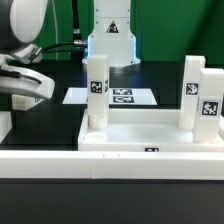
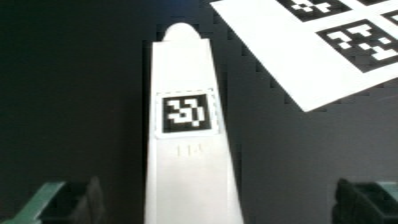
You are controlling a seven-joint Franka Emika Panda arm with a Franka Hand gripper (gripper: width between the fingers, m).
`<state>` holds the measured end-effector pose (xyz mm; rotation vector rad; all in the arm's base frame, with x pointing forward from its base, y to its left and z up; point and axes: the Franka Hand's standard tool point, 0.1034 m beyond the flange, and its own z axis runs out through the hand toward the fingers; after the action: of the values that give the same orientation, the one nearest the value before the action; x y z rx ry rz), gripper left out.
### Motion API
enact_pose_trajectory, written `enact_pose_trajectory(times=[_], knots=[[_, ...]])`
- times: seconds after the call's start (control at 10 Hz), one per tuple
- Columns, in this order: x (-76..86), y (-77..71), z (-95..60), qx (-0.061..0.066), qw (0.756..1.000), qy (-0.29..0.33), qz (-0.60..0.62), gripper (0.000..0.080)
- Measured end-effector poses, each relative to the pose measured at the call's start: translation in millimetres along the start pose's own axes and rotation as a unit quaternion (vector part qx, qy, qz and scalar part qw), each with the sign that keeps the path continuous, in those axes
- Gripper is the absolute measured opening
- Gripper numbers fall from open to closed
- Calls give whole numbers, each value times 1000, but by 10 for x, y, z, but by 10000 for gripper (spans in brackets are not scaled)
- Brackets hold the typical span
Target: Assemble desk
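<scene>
Black cloth covers the table point(image 1: 40, 115), with a green backdrop behind the white base of the arm point(image 1: 110, 35).

On the exterior view's left the gripper point(image 1: 22, 85) hangs over the dark surface, well apart from the desk top point(image 1: 150, 140), which lies upside down across the front of the scene with its rim facing up. Three legs stand upright in the top: one leg point(image 1: 97, 95) near the middle of the exterior view, the nearest of the three to the gripper, and two legs at the far side, toward the exterior view's right. All carry black-and-white square tags.

Beyond the desk top, flat on the table, lies the marker board point(image 1: 115, 96), no further from the gripper than the nearest standing leg.

Seen from the wrist, a loose leg point(image 2: 187, 130) lies flat on the black cloth directly beneath the gripper point(image 2: 210, 200), running lengthwise between the two fingers point(image 2: 63, 195). Its tag faces up and its pointed end aims away from the wrist. The fingers are spread wide, one on each side of the leg, and appear not to touch it, though their tips are cut off at the picture's edge. A corner of the marker board point(image 2: 329, 45) shows just beyond the leg's pointed end.
</scene>
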<state>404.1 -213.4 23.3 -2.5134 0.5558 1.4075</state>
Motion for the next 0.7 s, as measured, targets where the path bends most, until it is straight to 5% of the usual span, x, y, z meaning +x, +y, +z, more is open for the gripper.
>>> enact_pose_trajectory(times=[0.5, 0.7], knots=[[89, -34, 176, -3, 1000, 3, -4, 648], [90, -34, 176, -3, 1000, 3, -4, 389]])
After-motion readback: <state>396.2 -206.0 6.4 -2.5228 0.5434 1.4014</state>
